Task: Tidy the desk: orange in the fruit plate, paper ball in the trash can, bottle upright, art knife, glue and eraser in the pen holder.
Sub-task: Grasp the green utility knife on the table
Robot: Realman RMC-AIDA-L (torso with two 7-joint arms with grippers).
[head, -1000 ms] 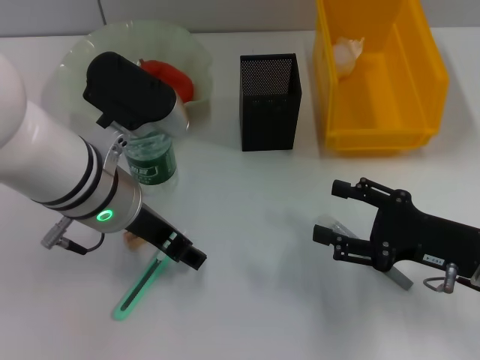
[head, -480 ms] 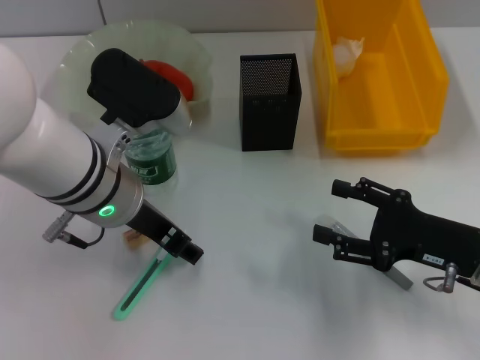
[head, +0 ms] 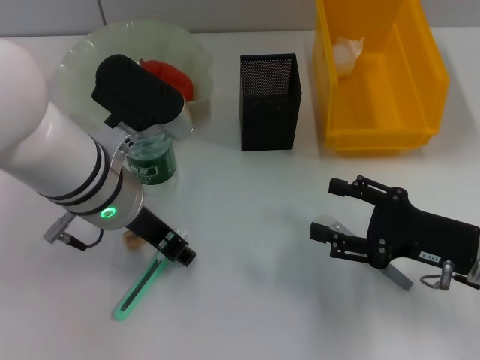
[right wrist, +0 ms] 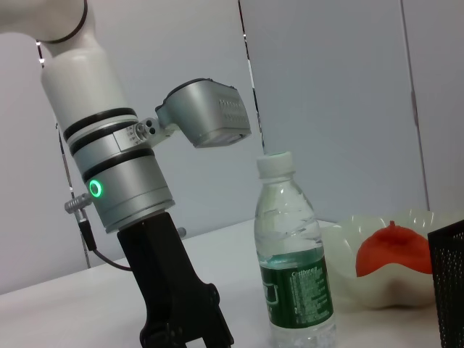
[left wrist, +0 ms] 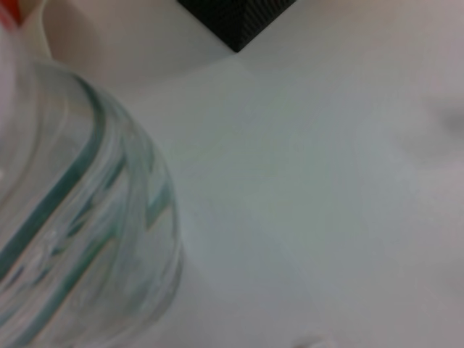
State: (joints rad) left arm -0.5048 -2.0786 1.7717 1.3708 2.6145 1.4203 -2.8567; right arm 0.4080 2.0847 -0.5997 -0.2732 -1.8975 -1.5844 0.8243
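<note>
The bottle [head: 152, 161] stood upright on the tabletop [head: 247, 225], clear plastic with a white cap and green label, just behind the left end effector [head: 182, 255]; the orange [head: 174, 79] lay in the pale fruit plate [head: 82, 52] beyond it; the black mesh pen holder [head: 270, 101] stood well behind both end effectors; the paper ball [head: 346, 54] sat in the yellow trash can [head: 420, 82], beyond the right end effector [head: 330, 210]; a grey tool [head: 397, 276], partly hidden, lay under that end effector.

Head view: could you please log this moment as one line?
clear plastic bottle: upright | left claw: over green art knife | right claw: open
</note>
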